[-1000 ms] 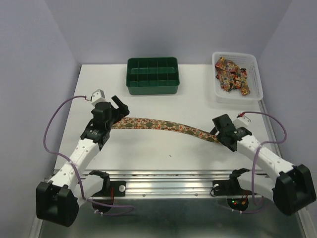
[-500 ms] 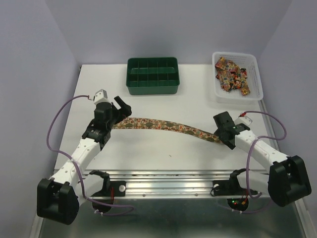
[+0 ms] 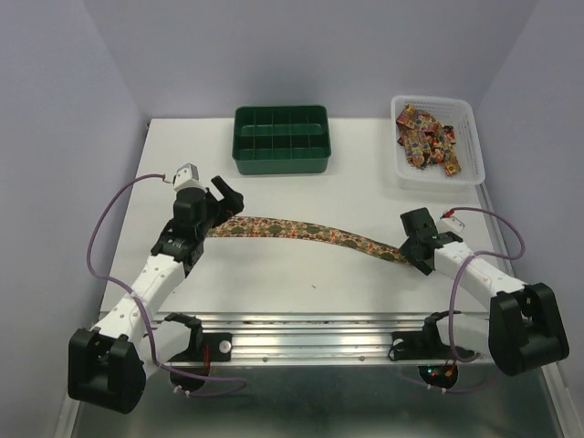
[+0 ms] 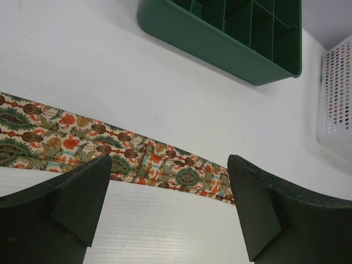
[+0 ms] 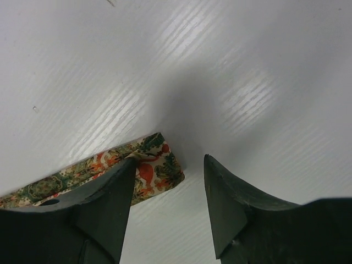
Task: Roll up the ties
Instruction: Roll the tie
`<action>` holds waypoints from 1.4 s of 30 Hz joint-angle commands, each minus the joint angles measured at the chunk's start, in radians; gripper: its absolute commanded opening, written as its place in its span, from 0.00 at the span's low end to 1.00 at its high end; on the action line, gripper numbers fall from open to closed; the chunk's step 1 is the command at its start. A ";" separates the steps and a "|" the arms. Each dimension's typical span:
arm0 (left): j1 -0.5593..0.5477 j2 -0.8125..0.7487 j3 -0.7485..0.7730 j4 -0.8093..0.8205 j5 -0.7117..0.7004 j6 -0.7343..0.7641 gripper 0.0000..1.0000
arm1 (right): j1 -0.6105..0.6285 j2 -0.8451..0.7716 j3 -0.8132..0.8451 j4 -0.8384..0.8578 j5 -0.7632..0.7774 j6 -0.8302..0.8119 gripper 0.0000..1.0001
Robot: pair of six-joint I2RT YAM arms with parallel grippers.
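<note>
One paisley tie (image 3: 301, 231) lies flat in a shallow arc across the table's middle. My left gripper (image 3: 228, 193) is open at the tie's left end. In the left wrist view the tie (image 4: 82, 143) runs across just beyond the open gripper (image 4: 169, 165), untouched. My right gripper (image 3: 409, 253) is down at the tie's right end. In the right wrist view its jaws (image 5: 170, 159) stand partly apart. The tie's folded tip (image 5: 157, 168) lies against the left finger (image 5: 104, 203) and the right finger (image 5: 231, 203) is clear of it. Nothing is clamped.
A green compartment tray (image 3: 280, 162) stands at the back centre, also in the left wrist view (image 4: 220, 44). A white basket (image 3: 436, 175) at the back right holds several more patterned ties (image 3: 424, 135). Purple cables loop beside both arms.
The right gripper's jaws have narrowed around the tie's right tip, and the right arm has come down slightly. The left gripper has moved a little to the right, still open.
</note>
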 commanded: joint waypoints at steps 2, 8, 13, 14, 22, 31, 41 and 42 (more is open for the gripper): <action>0.001 -0.010 -0.015 0.047 0.009 0.013 0.99 | -0.018 0.086 -0.017 0.094 -0.013 -0.032 0.56; 0.001 0.015 -0.012 0.048 0.010 0.015 0.99 | -0.023 0.134 -0.022 0.135 -0.041 -0.052 0.36; 0.000 0.061 -0.013 0.097 0.108 0.039 0.99 | -0.023 0.080 -0.023 0.123 -0.026 -0.078 0.26; -0.002 0.073 -0.015 0.129 0.172 0.042 0.99 | -0.023 0.068 -0.011 0.112 -0.019 -0.078 0.26; -0.162 0.326 0.065 0.281 0.361 0.067 0.98 | -0.021 0.014 0.081 -0.003 0.066 -0.117 0.26; -0.368 0.642 0.307 0.295 0.455 0.111 0.74 | -0.021 0.043 0.150 0.019 0.087 -0.241 0.25; -0.551 0.852 0.522 0.309 0.542 0.128 0.54 | -0.021 0.037 0.178 0.029 0.093 -0.261 0.25; -0.566 0.883 0.563 0.309 0.547 0.142 0.51 | -0.021 0.034 0.178 0.029 0.084 -0.256 0.25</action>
